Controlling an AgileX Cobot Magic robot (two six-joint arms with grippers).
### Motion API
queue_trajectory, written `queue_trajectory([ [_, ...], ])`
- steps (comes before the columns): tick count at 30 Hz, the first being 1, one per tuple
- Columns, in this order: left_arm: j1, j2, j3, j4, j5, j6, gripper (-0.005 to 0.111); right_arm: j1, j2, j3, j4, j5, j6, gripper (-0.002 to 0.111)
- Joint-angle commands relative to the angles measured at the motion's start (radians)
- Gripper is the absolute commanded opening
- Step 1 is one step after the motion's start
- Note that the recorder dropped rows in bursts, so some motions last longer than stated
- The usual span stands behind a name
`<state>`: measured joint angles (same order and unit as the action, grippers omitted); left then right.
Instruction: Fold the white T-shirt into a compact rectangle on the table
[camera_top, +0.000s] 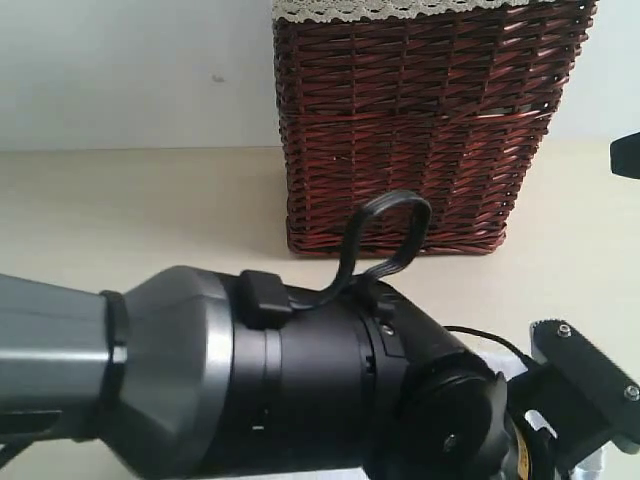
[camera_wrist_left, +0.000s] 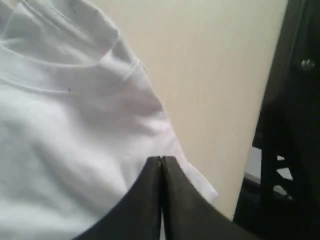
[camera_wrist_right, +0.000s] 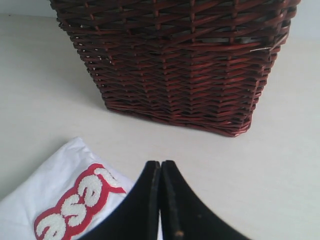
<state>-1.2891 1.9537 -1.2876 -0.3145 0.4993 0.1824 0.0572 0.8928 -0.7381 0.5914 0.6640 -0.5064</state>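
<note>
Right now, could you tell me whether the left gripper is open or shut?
Shut: the left gripper shows no jaw gap, over the white T-shirt.

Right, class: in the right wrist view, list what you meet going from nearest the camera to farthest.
End effector → white T-shirt → table → wicker basket.

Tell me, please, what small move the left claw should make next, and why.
Probably open the left claw where it is. Its jaws are shut, with no cloth visibly between them, and the white T-shirt lies right at the tips, its edge beside bare table. A shut claw cannot pinch that edge for a fold.
</note>
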Motion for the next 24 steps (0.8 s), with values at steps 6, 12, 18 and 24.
queue_trajectory([
  [6,-0.001,0.152,0.002,-0.053,-0.010,-0.003,0.000,0.001,0.002,0.006,-0.001,-0.006,-0.008,0.000],
  [12,-0.007,0.118,-0.010,-0.073,0.004,0.003,0.000,0.001,0.002,0.006,0.001,-0.015,-0.008,0.000],
  [18,-0.007,0.051,-0.015,-0.072,0.023,0.023,0.000,0.001,0.002,0.006,0.001,-0.015,-0.008,0.000],
  [24,0.004,0.043,-0.015,0.025,0.122,0.015,0.000,0.001,0.002,0.006,0.001,-0.011,-0.008,0.000],
])
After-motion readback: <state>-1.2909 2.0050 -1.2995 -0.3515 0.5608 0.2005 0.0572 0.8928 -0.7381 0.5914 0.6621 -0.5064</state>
